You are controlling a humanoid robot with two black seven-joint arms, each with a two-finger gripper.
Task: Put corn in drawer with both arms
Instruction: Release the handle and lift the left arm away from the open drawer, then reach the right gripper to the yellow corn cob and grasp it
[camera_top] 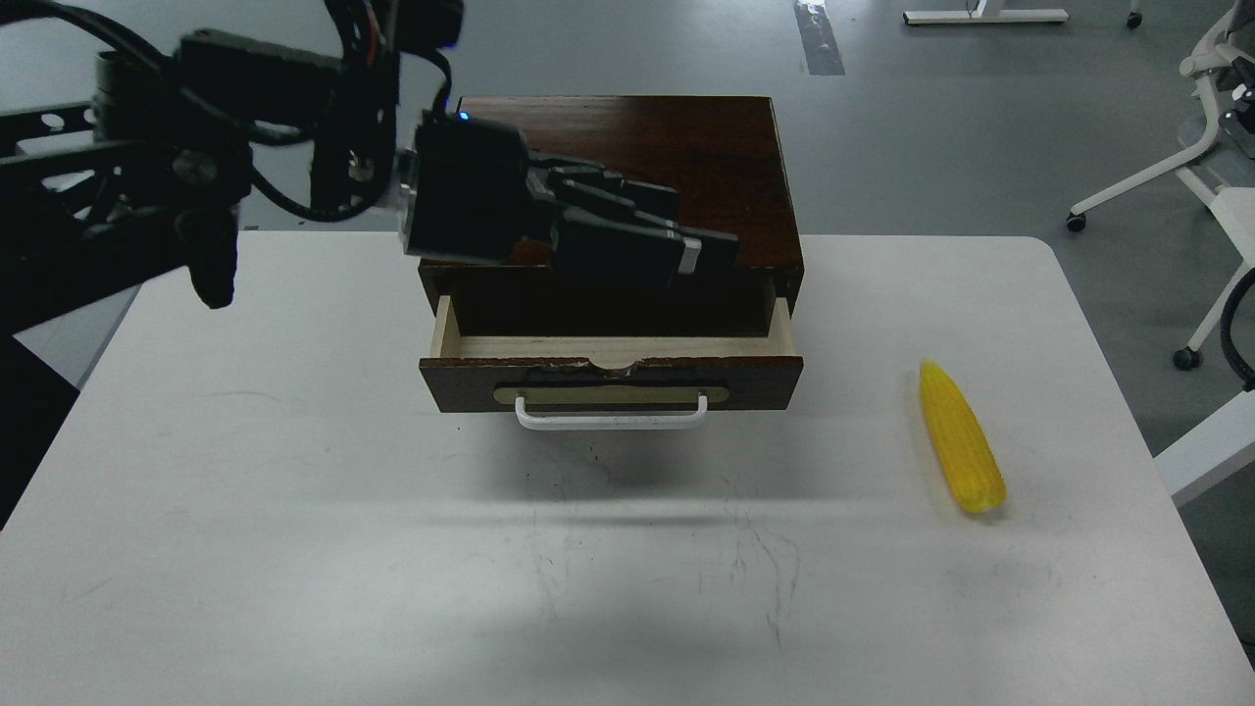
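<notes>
The yellow corn (961, 451) lies on the white table (294, 510) at the right, pointed end away from me, untouched. The dark brown box (706, 147) stands at the table's far middle. Its drawer (608, 345) is pulled partly out and shows a pale, empty inside; the white handle (610, 417) faces me. My left arm comes in high from the left. Its gripper (701, 257) hovers over the box's front top edge above the drawer gap, fingers (627, 230) stretched out flat to the right, holding nothing. My right arm is out of view.
White chair legs (1177, 167) and a black cable loop (1230, 333) stand past the table's right edge. The corn lies near that edge. Grey floor lies behind the box.
</notes>
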